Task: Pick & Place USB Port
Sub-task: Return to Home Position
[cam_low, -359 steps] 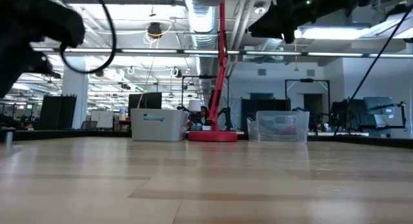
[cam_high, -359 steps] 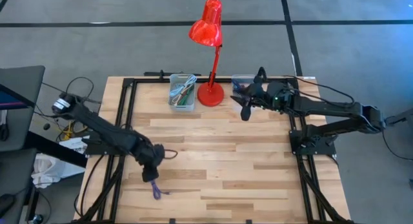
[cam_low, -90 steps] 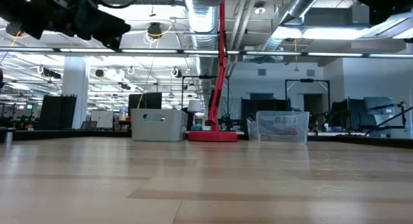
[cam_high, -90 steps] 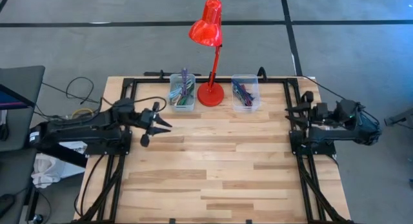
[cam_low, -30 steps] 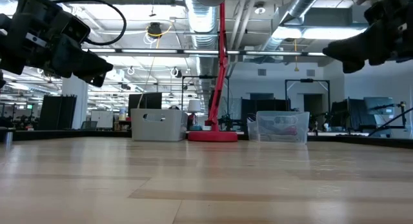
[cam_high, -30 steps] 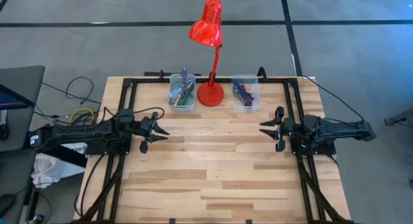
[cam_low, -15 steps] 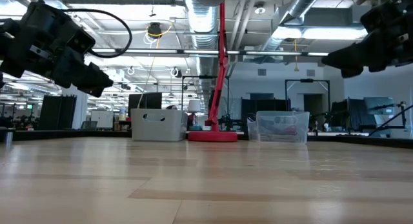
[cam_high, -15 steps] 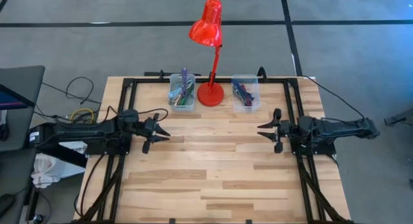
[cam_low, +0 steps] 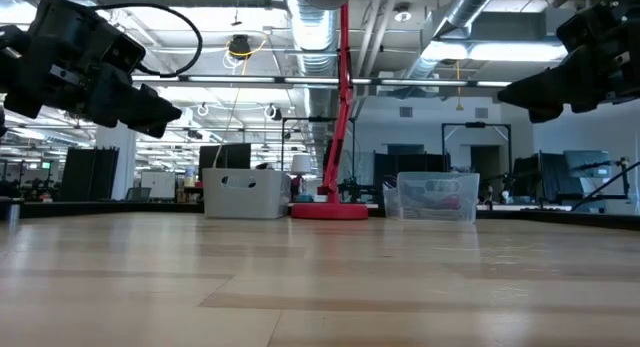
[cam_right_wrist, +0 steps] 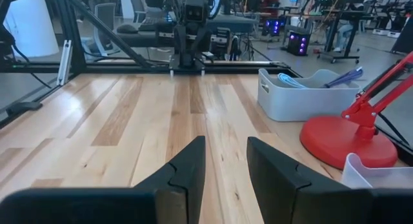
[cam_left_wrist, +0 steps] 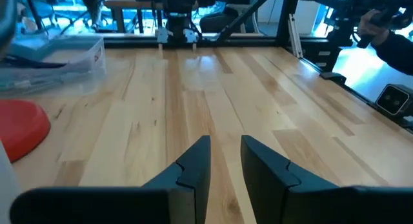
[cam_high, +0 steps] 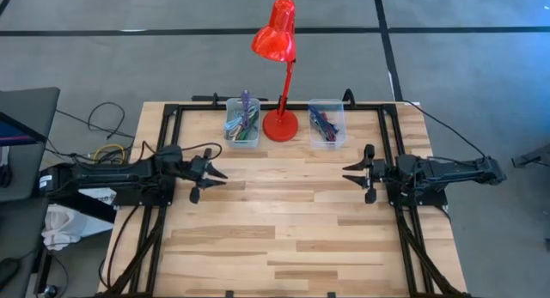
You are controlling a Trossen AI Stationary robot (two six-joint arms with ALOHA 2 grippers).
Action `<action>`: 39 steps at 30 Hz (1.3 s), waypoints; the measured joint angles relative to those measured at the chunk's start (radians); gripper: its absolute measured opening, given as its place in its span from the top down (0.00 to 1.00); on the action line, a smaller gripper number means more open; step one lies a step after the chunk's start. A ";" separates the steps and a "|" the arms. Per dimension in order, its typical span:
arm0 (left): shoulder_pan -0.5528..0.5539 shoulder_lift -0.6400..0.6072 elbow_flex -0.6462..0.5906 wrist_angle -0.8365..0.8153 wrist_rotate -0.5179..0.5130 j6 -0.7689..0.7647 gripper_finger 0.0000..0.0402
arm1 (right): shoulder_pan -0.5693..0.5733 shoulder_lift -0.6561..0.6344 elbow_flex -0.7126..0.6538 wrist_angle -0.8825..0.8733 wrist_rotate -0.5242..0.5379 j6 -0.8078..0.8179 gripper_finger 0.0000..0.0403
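Note:
Two small bins stand at the table's far edge, either side of a red lamp's base (cam_high: 280, 124). The left bin (cam_high: 242, 126) holds coloured cords, and a purple piece (cam_high: 245, 100) sticks up over its far rim. More cords lie in the right bin (cam_high: 326, 124). I cannot tell which of these is the USB port. My left gripper (cam_high: 209, 172) (cam_left_wrist: 224, 153) hovers level over the table's left side, open and holding nothing. Facing it over the right side is my right gripper (cam_high: 355, 172) (cam_right_wrist: 226, 156), also open and holding nothing.
The lamp's stem rises from the base, its red shade (cam_high: 275, 32) beyond the far edge. Black frame rails (cam_high: 168, 152) run along the left, right and far sides. Bare wood (cam_high: 284, 221) lies between and in front of the grippers.
My right gripper has moved lower. Both grippers have shifted their places and are less wide open than before.

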 joint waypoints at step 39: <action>0.213 -0.272 0.000 -0.121 0.241 -0.140 0.79 | 0.000 0.000 -0.002 0.082 0.037 0.029 0.73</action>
